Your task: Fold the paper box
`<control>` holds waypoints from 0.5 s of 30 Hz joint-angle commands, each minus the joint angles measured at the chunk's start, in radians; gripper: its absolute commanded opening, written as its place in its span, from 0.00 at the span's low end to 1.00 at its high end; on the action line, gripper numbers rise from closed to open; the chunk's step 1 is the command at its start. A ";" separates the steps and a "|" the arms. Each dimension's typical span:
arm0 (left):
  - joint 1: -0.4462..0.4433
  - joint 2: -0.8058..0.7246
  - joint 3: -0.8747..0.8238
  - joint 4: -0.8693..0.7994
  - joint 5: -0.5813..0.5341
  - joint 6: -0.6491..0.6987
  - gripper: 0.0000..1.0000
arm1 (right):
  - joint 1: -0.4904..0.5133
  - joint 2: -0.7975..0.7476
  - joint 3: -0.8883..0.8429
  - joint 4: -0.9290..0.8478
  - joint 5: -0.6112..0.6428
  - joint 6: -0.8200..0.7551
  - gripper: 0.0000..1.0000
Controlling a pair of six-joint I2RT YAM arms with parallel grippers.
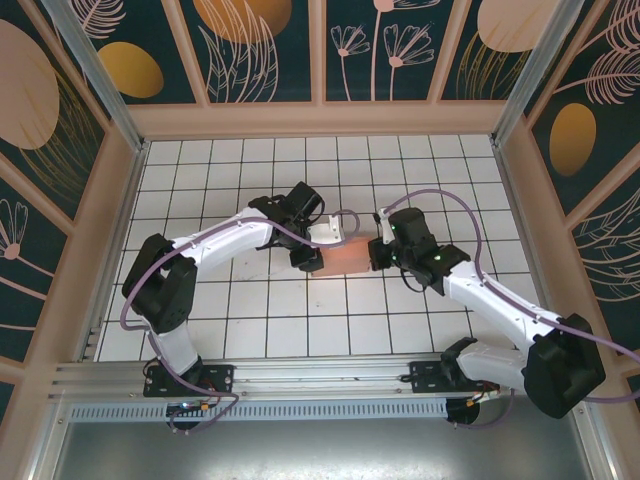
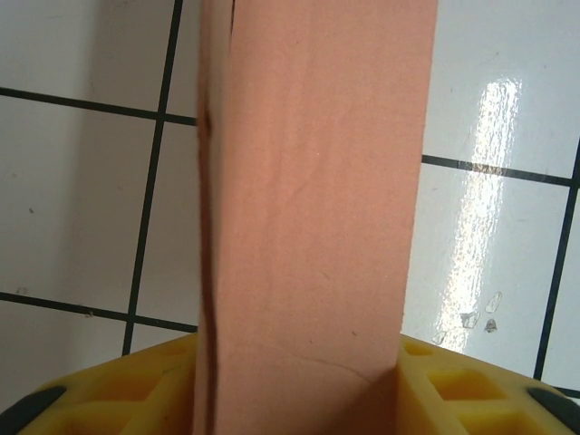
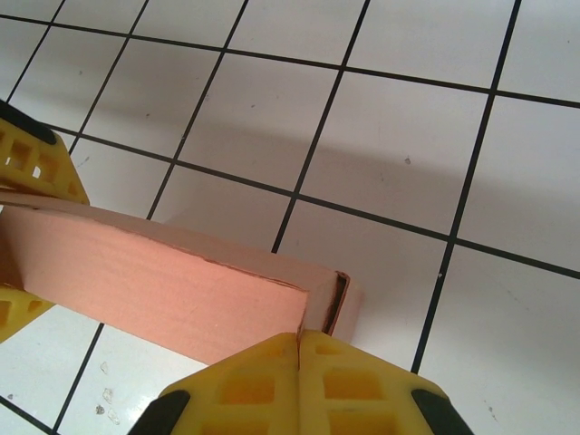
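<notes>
Your paper box looks formed; little left. Left gripper straddles one end, clamp unclear; right gripper closed against far corner.

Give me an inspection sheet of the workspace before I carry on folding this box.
Surface: white tiled table, glossy.
Job's things: paper box, already box-shaped, mid-table between both grippers.
Clutter: nothing seen.
Grippers: left gripper straddles one end, fingers against both sides; right gripper shut at the other end's corner.
Cables: purple cables loop off both wrists, near the box.
Surroundings: patterned walls on three sides; metal rail at near edge.
</notes>
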 commanded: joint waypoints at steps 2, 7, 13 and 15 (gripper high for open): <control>-0.004 0.024 -0.006 0.010 0.036 -0.063 0.48 | 0.021 0.015 0.021 0.002 -0.042 0.004 0.00; -0.004 -0.011 -0.031 0.056 0.046 -0.092 0.61 | 0.021 0.018 0.027 -0.003 -0.033 0.007 0.00; -0.005 -0.059 -0.032 0.090 0.073 -0.132 0.75 | 0.021 0.036 0.040 -0.006 -0.032 0.011 0.00; -0.004 -0.098 -0.041 0.124 0.087 -0.170 0.84 | 0.021 0.041 0.043 -0.010 -0.032 0.012 0.00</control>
